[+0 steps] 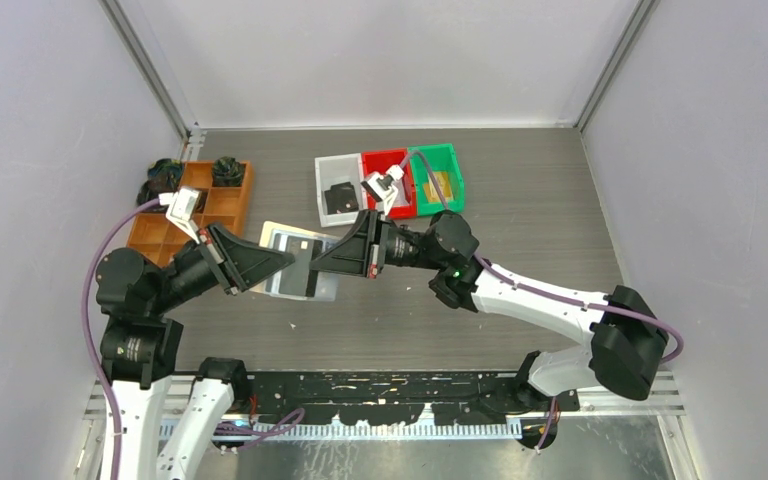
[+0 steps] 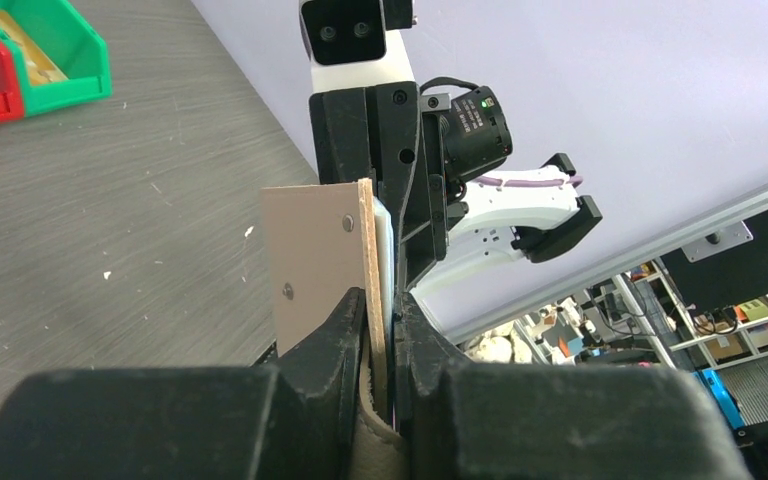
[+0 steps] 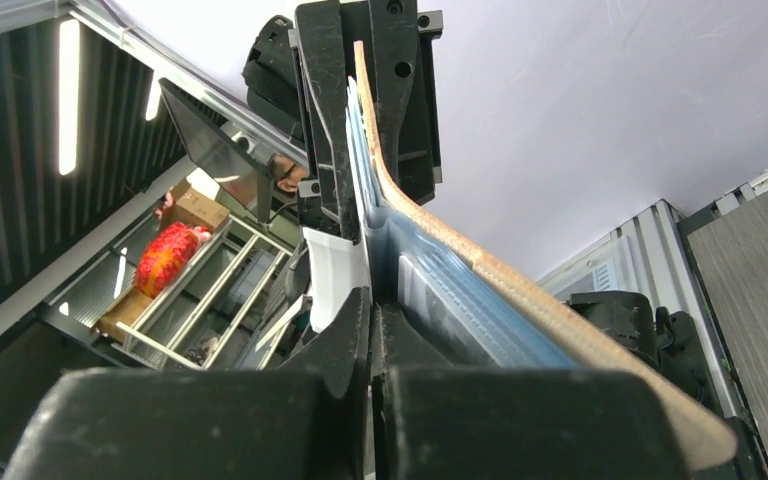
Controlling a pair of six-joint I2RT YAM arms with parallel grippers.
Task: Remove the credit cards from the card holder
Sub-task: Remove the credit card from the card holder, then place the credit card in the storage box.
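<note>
Card holder [image 2: 310, 260] face up, long axis L-R, clamped by L hand [image 2: 380, 305], R hand [image 3: 372, 300].

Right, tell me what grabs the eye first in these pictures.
The black left arm and right arm meet nose to nose over mid-table, the jaws of both shut on the tan leather-like folding card holder held up between them. Behind them, at the far side, a bright row stands out: a clear plastic bin, a red plastic bin and a green plastic bin.
</note>
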